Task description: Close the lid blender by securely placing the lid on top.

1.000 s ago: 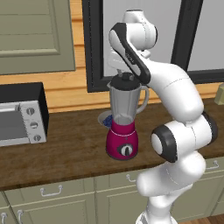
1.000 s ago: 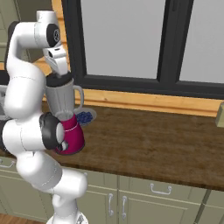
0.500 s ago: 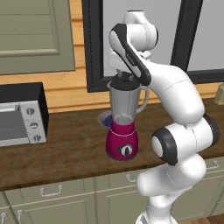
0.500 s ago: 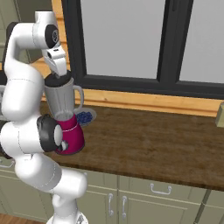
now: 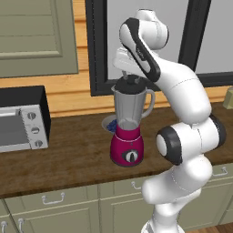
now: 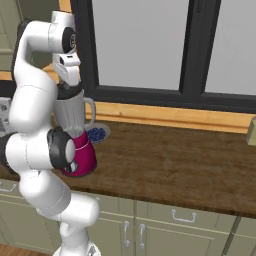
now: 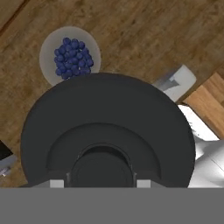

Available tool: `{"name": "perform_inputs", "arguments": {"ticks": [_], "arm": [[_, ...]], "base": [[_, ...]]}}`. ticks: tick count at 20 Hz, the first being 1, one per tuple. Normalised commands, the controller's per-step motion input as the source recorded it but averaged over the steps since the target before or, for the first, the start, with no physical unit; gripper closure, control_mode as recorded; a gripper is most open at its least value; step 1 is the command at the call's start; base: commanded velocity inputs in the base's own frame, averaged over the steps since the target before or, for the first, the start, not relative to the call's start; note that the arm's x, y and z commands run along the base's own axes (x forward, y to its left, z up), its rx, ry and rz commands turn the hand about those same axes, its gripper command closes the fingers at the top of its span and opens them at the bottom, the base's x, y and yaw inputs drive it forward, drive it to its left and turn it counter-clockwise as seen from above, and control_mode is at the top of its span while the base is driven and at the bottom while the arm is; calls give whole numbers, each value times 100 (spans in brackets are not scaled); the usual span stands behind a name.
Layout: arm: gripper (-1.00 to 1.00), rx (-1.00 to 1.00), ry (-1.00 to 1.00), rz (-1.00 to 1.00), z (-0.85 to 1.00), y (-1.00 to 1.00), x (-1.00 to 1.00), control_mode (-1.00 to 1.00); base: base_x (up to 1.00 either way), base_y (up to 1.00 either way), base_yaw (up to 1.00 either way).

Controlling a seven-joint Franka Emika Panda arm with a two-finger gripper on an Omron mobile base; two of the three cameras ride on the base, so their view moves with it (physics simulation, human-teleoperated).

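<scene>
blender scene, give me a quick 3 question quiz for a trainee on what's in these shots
1. True or false: the lid sits at the mouth of the blender jar, with the gripper shut on its knob.
2. What lies on the round plate behind the blender? A) blueberries B) sliced bread C) a spoon
3. Fill in: in the left base view, the appliance on the counter to the left of the blender is a ____.

Key
1. True.
2. A, blueberries.
3. Toaster oven.
</scene>
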Motion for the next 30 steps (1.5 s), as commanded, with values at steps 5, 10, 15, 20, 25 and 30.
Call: {"name": "perform_inputs", "arguments": {"ticks": [5, 10, 15, 20, 25, 30], "arm": [[100, 13, 14, 0, 0, -1, 5, -100], [100, 12, 7, 0, 0, 3, -3, -100], [100, 4, 0, 0, -23, 5, -9, -100], [100, -2, 0, 0, -50, 0, -19, -100], [-100, 0, 0, 0, -11, 0, -3, -100], [-100, 3, 0, 0, 5, 0, 0, -100]], "base": [[0, 0, 0], [0, 0, 0], [0, 0, 0], [0, 0, 0], [0, 0, 0], [0, 0, 0]]}}
